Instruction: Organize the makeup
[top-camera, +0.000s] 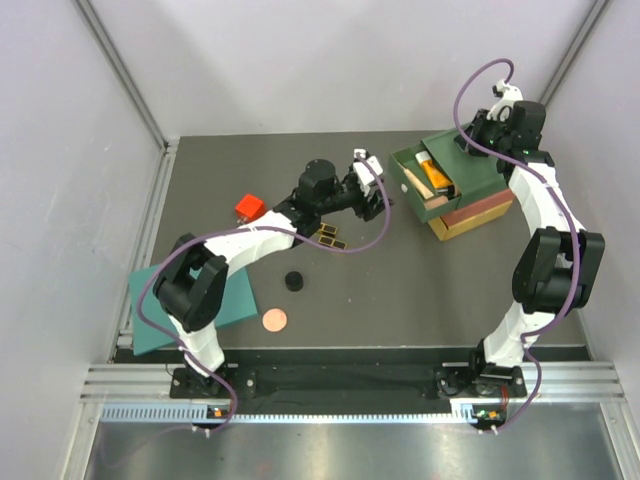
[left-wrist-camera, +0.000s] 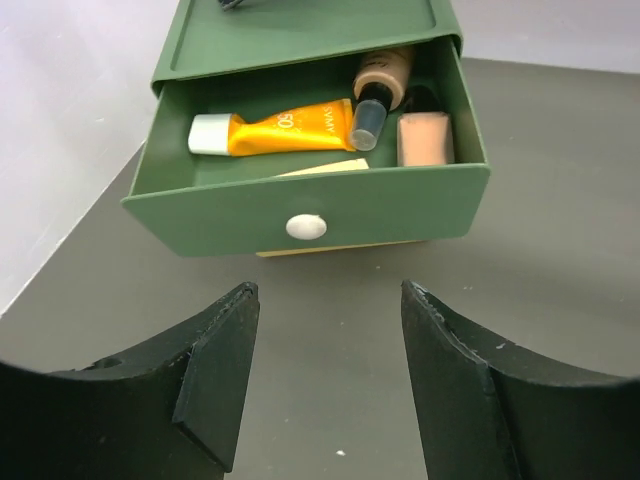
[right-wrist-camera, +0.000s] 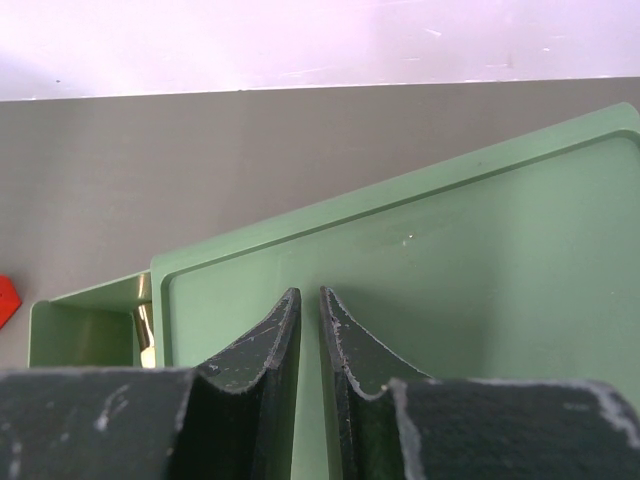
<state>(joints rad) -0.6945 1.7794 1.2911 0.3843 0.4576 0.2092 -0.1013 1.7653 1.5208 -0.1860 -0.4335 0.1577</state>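
Observation:
The green top drawer (left-wrist-camera: 300, 205) of the stacked box (top-camera: 470, 205) stands pulled out, its white knob (left-wrist-camera: 305, 226) facing my left gripper (left-wrist-camera: 328, 290). Inside lie an orange tube (left-wrist-camera: 285, 128) with a white cap, a beige black-capped bottle (left-wrist-camera: 380, 80) and a cream stick (left-wrist-camera: 425, 138). My left gripper (top-camera: 372, 198) is open and empty, a short way in front of the drawer. On the table sit a black-gold palette (top-camera: 328, 237), a black round compact (top-camera: 293, 281) and a copper disc (top-camera: 274, 320). My right gripper (right-wrist-camera: 309, 292) is shut and empty, tips on the box's green lid (right-wrist-camera: 450, 250).
A large teal sheet (top-camera: 235, 300) lies at the front left under the left arm. A small red object (top-camera: 249, 207) sits behind that arm. The red and yellow drawers (top-camera: 480, 215) under the green one are pushed in. Walls enclose the table on three sides.

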